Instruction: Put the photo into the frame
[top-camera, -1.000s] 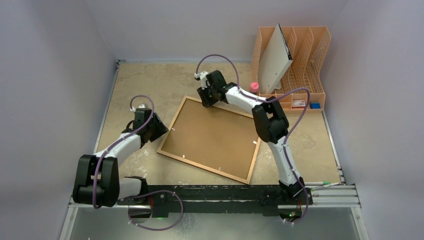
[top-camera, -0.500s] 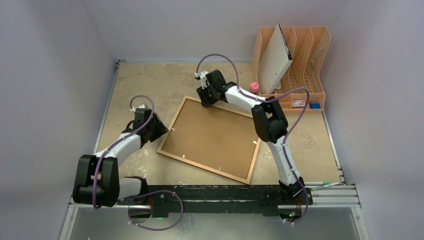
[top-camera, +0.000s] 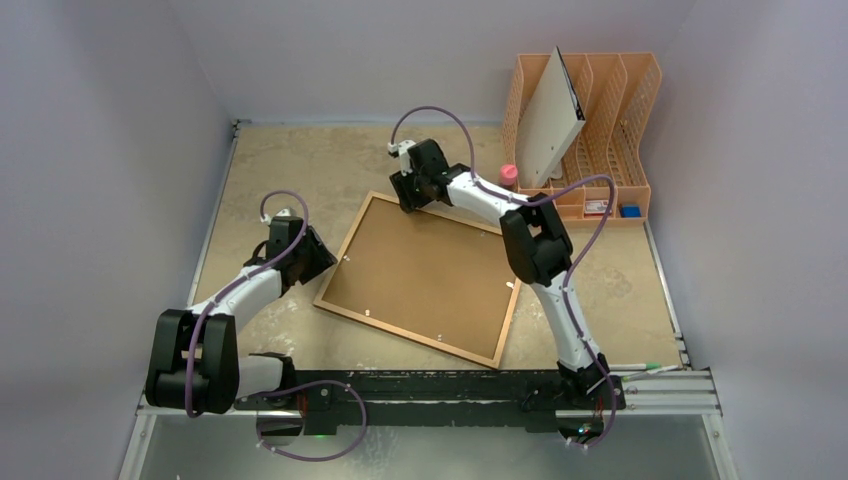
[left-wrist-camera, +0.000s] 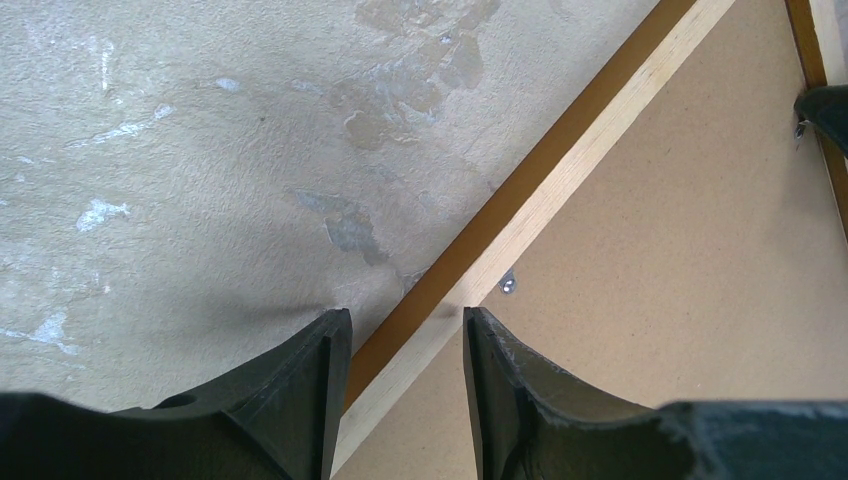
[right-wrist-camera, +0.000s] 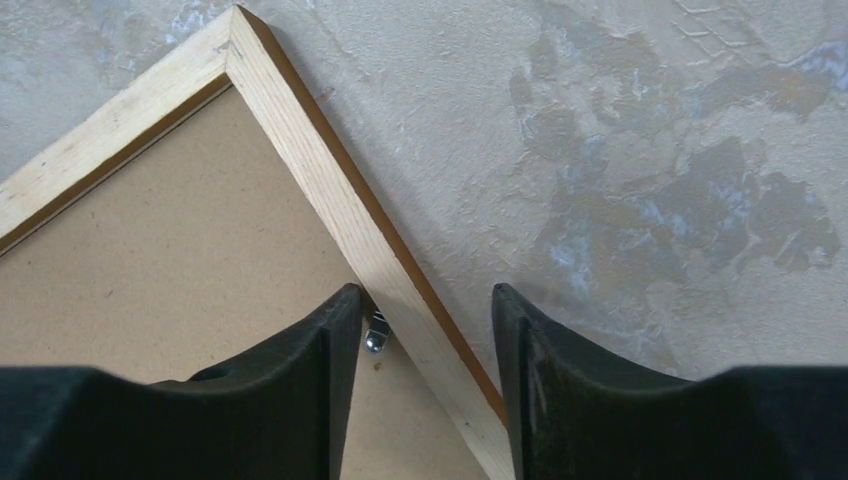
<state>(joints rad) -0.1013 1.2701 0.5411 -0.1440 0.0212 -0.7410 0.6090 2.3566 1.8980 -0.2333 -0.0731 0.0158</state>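
At the left pincer: jaws moderately wide, set astride the left rail of the frame, one finger over the desk, the other over the backing board; nothing clamped. Right pincer: likewise parted, astride the far rail close to the far corner, a small metal clip just beside its inner finger. Frame: flat on the desk, back side up, board seated inside the rails, clips along the edges. Photo: not visible in any view; whether it lies beneath the board cannot be told. Handling note, as judgement: the step looks like taking the rails to lift or turn the frame. Close both pincers squarely across the wood, not onto the clips, at the same time, and raise evenly so the thin frame does not twist or the board slip.
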